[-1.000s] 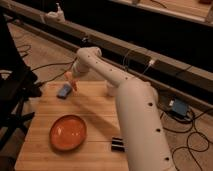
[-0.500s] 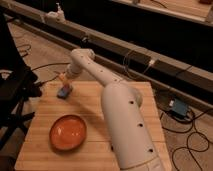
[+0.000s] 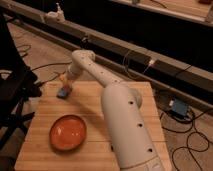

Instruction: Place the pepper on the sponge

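Note:
The blue sponge [image 3: 63,93] lies flat near the far left corner of the wooden table [image 3: 145,97]. My gripper [image 3: 66,83] hangs just above it at the end of the white arm, which reaches across the table from the front right. A small orange piece of the pepper [image 3: 63,78] shows at the gripper, which is shut on it. The pepper sits a little above the sponge's far edge, and I cannot tell whether they touch.
A round orange plate [image 3: 67,132] sits on the front left of the table. A dark chair [image 3: 15,90] stands close to the table's left edge. Cables and a small blue box [image 3: 179,108] lie on the floor to the right.
The arm's thick forearm has swung to the left. The gripper with the pepper has shifted slightly left and down over the sponge. Sponge and plate have not moved.

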`<state>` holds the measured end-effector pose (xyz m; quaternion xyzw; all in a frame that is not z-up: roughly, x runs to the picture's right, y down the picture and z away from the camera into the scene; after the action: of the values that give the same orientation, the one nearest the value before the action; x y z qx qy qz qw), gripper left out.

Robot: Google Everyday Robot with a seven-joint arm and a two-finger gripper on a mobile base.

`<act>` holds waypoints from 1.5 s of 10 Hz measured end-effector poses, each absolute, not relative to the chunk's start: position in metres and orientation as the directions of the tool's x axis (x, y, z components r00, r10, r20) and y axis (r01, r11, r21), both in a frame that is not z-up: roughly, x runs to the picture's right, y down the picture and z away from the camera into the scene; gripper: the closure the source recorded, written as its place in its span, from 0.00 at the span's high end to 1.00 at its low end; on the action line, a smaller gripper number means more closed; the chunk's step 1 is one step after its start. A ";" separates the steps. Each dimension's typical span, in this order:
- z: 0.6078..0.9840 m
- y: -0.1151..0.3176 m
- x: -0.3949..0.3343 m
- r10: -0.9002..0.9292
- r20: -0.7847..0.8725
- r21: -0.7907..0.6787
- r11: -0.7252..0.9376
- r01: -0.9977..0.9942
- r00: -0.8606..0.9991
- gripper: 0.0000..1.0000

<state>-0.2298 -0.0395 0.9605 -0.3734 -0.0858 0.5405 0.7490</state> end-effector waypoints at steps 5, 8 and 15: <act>0.982 -0.008 -0.248 0.837 -0.325 -0.677 0.119 -0.727 0.440 0.00; 0.988 -0.003 -0.255 0.821 -0.333 -0.685 0.128 -0.717 0.464 0.21; 0.986 -0.024 -0.246 0.838 -0.315 -0.676 0.131 -0.725 0.445 0.80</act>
<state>-0.2459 -0.0244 0.9856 -0.4025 -0.0705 0.5221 0.7486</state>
